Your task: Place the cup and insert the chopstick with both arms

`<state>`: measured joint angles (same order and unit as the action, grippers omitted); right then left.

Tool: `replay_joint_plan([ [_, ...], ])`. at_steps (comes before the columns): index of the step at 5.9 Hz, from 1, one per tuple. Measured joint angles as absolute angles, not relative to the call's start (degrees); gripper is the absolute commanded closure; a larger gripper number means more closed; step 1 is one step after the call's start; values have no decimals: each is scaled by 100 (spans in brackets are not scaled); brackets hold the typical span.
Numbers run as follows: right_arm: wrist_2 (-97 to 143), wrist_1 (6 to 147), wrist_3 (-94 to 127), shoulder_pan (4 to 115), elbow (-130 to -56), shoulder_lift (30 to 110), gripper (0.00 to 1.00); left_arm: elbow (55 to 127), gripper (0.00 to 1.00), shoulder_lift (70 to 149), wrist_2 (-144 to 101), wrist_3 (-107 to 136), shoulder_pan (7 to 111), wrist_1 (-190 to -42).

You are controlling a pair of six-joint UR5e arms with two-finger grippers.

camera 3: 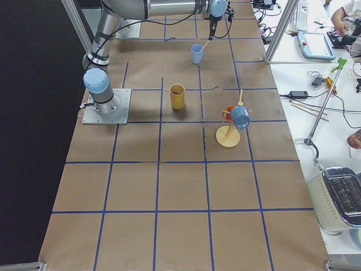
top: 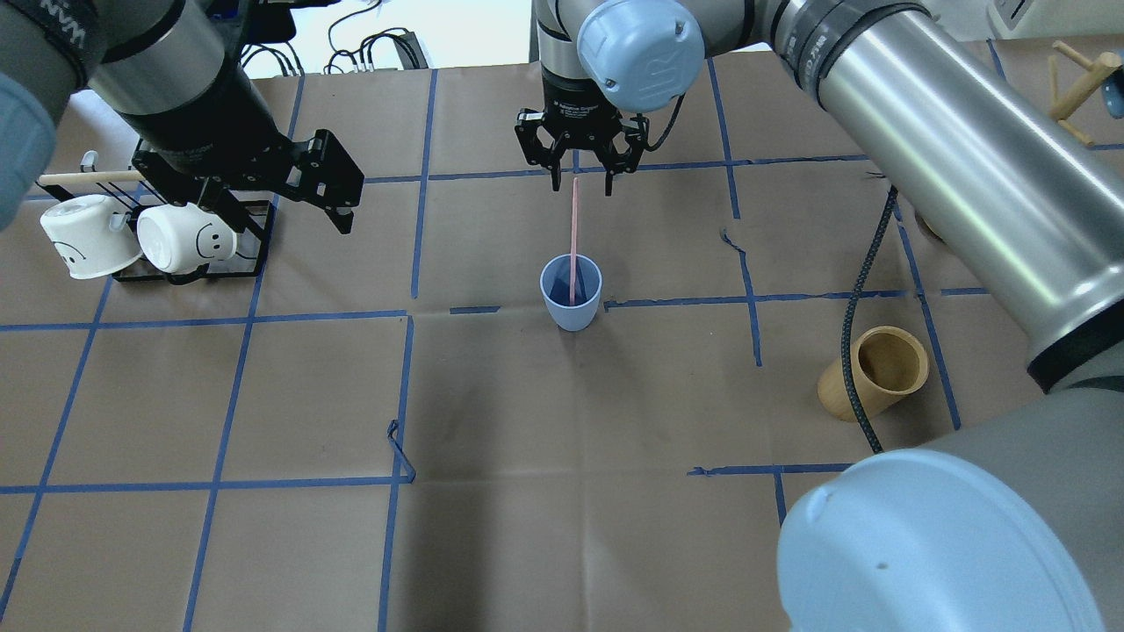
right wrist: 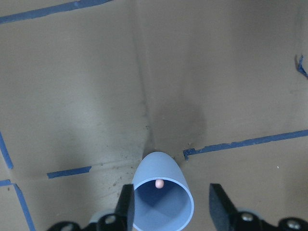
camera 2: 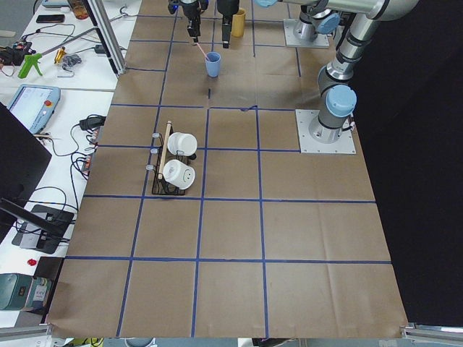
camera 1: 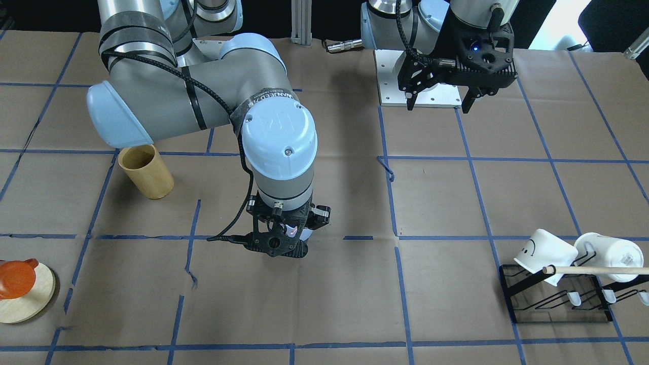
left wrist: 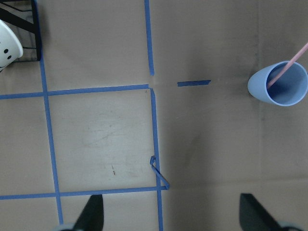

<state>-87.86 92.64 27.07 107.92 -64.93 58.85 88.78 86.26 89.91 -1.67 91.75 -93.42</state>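
The light blue cup (top: 571, 298) stands upright near the table's middle. The pale pink chopstick (top: 574, 233) stands in it, leaning on the rim. My right gripper (top: 580, 182) hangs open straight above the cup. The chopstick's top end sits between its fingers, touching neither. In the right wrist view the cup (right wrist: 162, 197) and the chopstick's tip (right wrist: 159, 183) lie between the spread fingers. My left gripper (camera 1: 439, 105) is open and empty, raised near its base, well away from the cup (left wrist: 279, 84).
A tan wooden cylinder holder (top: 878, 373) stands on the robot's right. A black rack (top: 255, 237) with two white mugs and a beige dowel (camera 1: 593, 270) sits on the robot's left. An orange item on a wooden disc (camera 1: 20, 284) is at the far right edge.
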Motion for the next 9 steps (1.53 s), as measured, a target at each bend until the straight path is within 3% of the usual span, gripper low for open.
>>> replay_joint_plan([
  [3, -8911, 8618, 1234, 10010, -6756, 6874, 1, 8876, 1, 8622, 8969, -202, 9118, -9345],
  [6, -9001, 8897, 526, 9079, -8736, 8738, 0, 8891, 1, 8593, 8982, -196, 9104, -9351],
  [9, -9099, 9033, 576, 8959, -9077, 9091, 0, 8894, 1, 8583, 8982, -185, 9097, -9352],
])
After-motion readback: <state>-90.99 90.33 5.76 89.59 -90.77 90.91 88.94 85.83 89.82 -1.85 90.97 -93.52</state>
